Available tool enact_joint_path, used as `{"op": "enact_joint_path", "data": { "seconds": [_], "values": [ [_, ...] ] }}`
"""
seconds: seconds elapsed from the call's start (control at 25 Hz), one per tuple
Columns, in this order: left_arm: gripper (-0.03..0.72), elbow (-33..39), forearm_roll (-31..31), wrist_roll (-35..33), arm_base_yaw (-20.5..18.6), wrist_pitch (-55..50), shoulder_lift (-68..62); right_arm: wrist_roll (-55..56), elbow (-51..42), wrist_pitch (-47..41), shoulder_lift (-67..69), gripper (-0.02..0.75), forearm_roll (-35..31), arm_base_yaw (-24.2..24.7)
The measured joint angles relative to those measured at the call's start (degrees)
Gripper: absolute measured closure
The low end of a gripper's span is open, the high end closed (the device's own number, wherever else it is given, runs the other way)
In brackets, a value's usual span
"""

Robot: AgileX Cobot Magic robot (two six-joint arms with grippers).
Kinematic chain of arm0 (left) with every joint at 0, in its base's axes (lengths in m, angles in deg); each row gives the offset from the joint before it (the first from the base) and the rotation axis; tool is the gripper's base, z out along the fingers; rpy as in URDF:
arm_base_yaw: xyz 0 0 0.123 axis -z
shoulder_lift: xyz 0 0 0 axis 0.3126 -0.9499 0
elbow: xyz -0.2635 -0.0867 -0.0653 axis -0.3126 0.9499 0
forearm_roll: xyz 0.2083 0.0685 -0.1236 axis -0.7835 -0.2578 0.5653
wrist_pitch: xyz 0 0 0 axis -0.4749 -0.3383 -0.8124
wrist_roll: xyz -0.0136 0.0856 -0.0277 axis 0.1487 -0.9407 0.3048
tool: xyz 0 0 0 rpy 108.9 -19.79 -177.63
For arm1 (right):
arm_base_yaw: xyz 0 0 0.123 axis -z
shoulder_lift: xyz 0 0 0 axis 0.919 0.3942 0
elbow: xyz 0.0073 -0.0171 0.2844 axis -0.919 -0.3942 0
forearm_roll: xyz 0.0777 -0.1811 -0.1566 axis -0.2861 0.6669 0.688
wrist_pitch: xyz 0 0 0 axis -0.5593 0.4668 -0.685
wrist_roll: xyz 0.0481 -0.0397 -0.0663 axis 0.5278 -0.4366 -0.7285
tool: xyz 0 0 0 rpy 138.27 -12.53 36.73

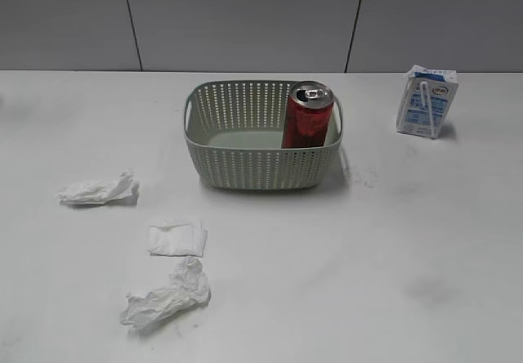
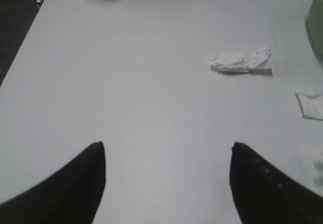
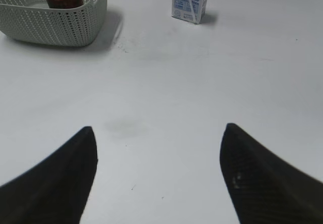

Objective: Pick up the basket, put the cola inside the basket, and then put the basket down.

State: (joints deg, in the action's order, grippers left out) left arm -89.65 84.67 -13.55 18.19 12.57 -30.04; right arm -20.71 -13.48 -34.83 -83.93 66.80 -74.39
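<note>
with the cola (image 1: pixel 307 117) upright in the basket's (image 1: pixel 245 167) right end on the bench (image 1: pixel 392 240), we judge the task seemingly done; left claw (image 2: pixel 167 156) and right claw (image 3: pixel 157 138) gape empty, well apart from it, needing only retreat.

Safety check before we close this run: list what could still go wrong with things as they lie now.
1. The cola stands upright against the right wall of the basket; a bump could topple the tall can.
2. Crumpled tissues lie between the arms and the basket, so a low sweep may drag them.
3. The carton stands loose on the right, near any reach by the open right hand.
</note>
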Motion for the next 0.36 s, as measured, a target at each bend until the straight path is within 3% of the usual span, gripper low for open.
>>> {"op": "enact_joint_path", "data": {
  "seconds": [0.36],
  "values": [
    [0.111,0.05,0.02,0.00,0.00,0.02,9.01,0.00,0.00,0.00,0.00,0.166,0.00,0.00]
  ]
}}
